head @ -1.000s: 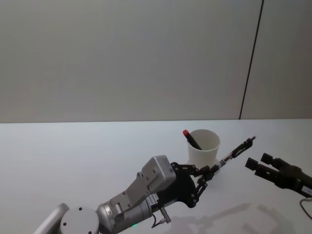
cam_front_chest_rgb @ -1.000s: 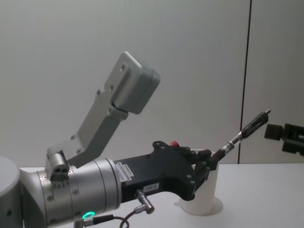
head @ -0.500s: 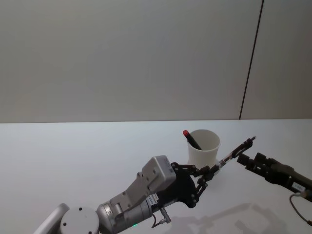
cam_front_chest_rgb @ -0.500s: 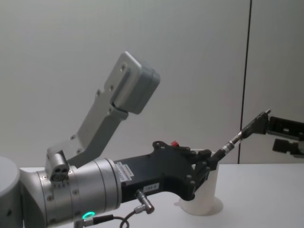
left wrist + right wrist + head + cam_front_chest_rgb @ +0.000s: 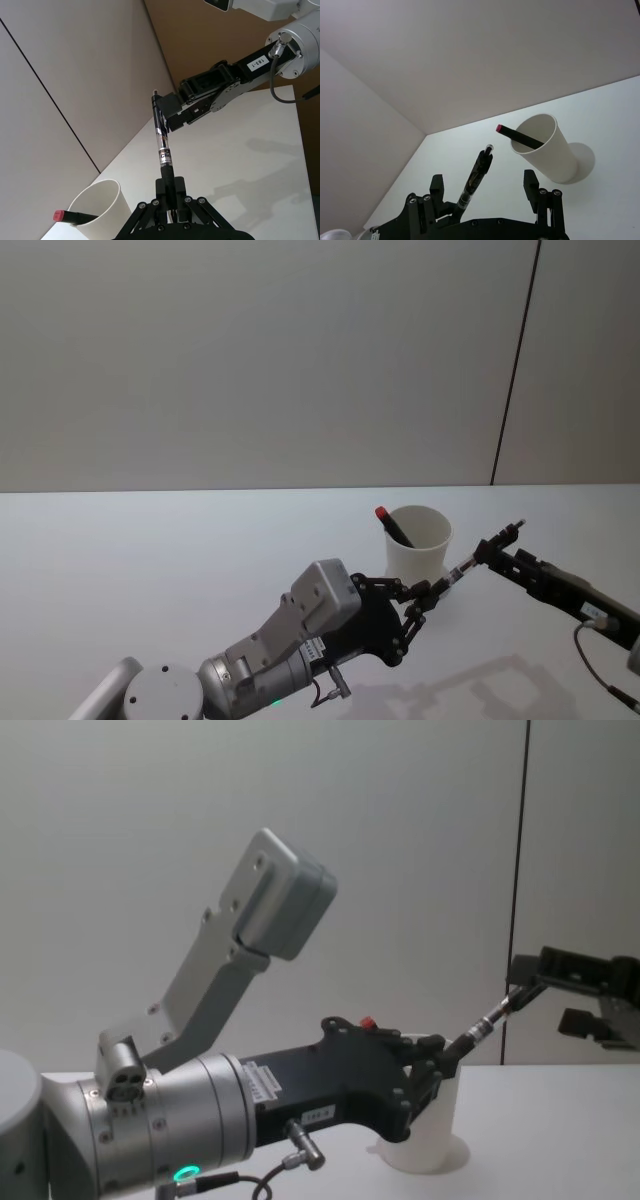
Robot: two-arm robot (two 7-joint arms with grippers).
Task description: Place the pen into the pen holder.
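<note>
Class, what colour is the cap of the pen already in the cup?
Red cap, clearest in the right wrist view.

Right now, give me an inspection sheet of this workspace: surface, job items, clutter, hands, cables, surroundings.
Surface: white table, flat, with arm shadows near the front edge.
Job items: black pen held tilted beside the white paper cup, not in it. The cup stands upright and already holds a red-capped pen leaning on its rim.
Clutter: nothing seen.
Hands: left hand shut on the black pen's lower end. Right hand open, its fingers either side of the pen's upper end, not closed on it.
Cables: grey cable at the right arm's wrist; another under the left arm.
Surroundings: plain grey wall with one dark vertical seam.
</note>
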